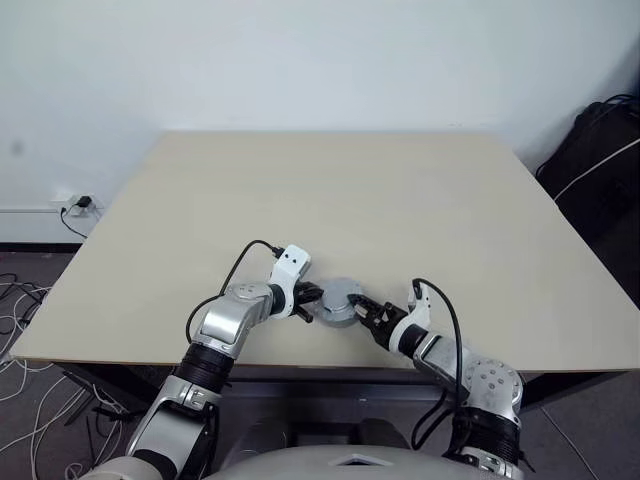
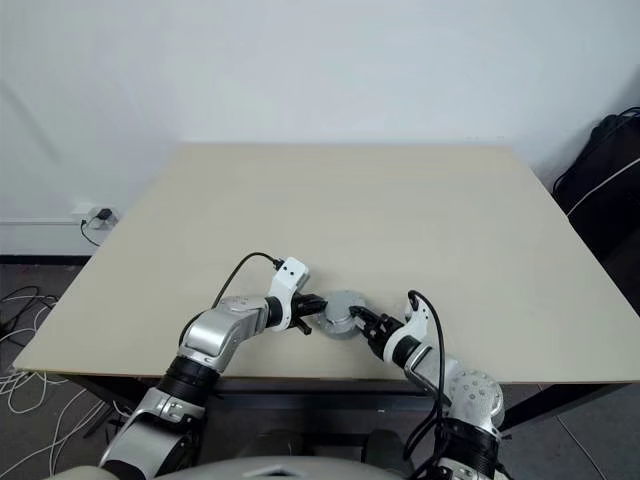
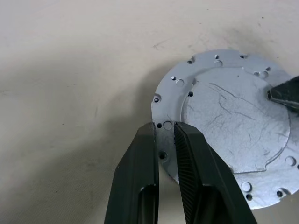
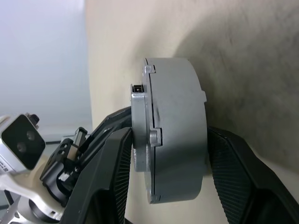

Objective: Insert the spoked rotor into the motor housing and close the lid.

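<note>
The motor housing (image 4: 180,130) is a grey metal puck with the silver-grey lid (image 3: 229,121) sitting on it, near the table's front edge (image 1: 340,298). My left gripper (image 3: 164,128) is nearly shut over the lid's thin drilled rim from the left side. From the right, my right gripper (image 4: 169,135) straddles the stack: one finger lies against the lid's face, the other against the housing's opposite face. The puck looks tilted up off the table. The spoked rotor is hidden.
The beige table (image 1: 330,190) stretches far behind the puck. A wall socket (image 1: 78,207) is low on the wall and loose cables (image 1: 20,300) are on the floor to the left. A black bag (image 1: 600,150) stands beyond the table's right edge.
</note>
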